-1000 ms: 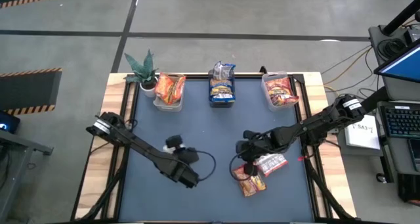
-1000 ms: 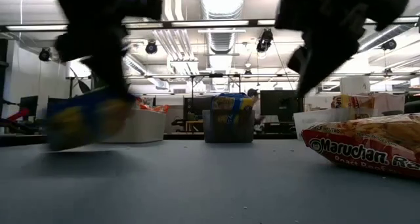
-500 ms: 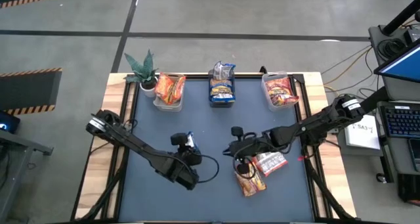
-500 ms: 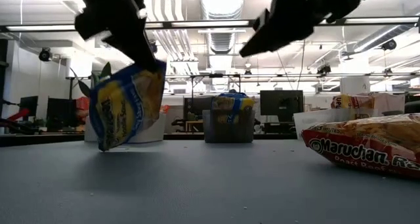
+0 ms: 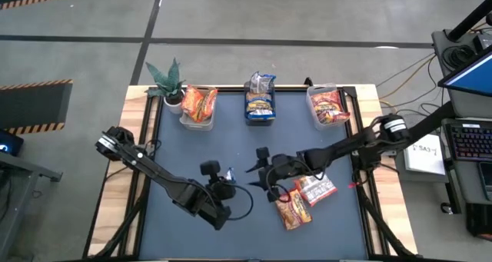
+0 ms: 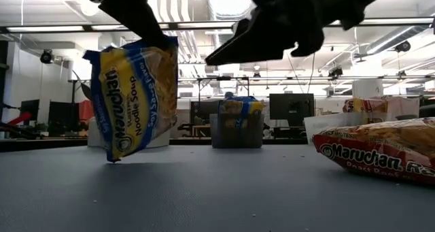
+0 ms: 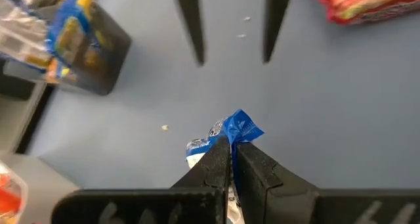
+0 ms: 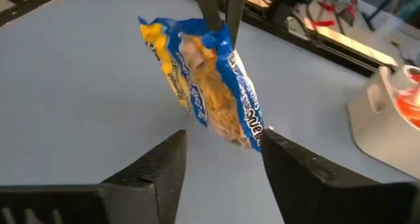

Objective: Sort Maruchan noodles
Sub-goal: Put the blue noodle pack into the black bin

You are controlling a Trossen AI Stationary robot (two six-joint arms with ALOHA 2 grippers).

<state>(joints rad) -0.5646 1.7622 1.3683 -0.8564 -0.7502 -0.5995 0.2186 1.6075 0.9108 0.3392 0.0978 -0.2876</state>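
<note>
1. Hanging from the left gripper (image 6: 160, 41), a blue-yellow packet (image 6: 132, 99) of Maruchan noodles dangles above the table (image 5: 231, 139), clear of its surface, pinched by its top edge between closed fingers.
2. From above, the left gripper (image 5: 227, 177) sits toward the near middle of the table, with only a sliver of blue showing at its tip.
3. Facing it, the right gripper (image 5: 257, 170) hovers just beside it with its fingers parted and nothing between them; its wrist camera shows the blue-yellow packet (image 8: 207, 86) hanging just ahead of the 2 spread fingers.
4. Lying flat on the table under the right arm are 2 more packets: a red packet (image 5: 292, 210) and a silvery white packet (image 5: 317, 190), touching each other.
5. Along the far edge stand 3 clear bins: the left bin (image 5: 187, 121) holds orange-yellow packets, the middle bin (image 5: 260, 117) blue-yellow ones, the right bin (image 5: 314, 97) red ones.
6. A small potted plant (image 5: 167, 81) stands at the far left corner.
</note>
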